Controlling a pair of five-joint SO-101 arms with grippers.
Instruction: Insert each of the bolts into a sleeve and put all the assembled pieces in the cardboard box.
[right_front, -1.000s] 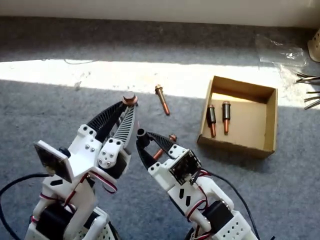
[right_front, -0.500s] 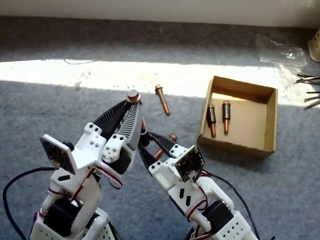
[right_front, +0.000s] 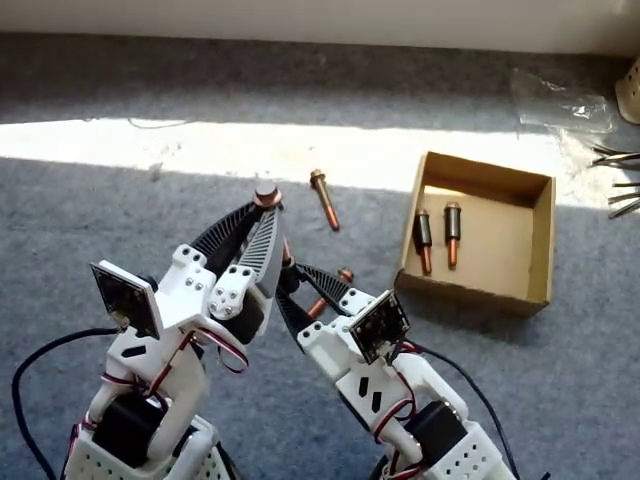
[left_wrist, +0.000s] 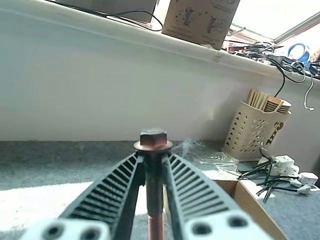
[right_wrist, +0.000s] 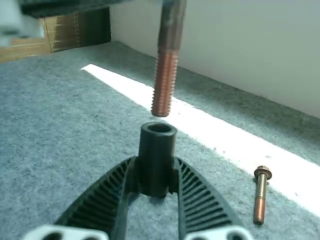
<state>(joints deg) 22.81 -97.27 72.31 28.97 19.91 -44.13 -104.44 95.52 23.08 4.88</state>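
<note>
Gripping a bolt upright, head up, the left gripper has its jaws clamped on the shaft. The threaded tip hangs just above the black sleeve, clamped upright in the right gripper. A loose bolt lies on the carpet beyond. Farther right, the cardboard box holds two assembled pieces.

I am holding a bolt upright, head up, in my left hand, its fingers pressing its shank.
</note>
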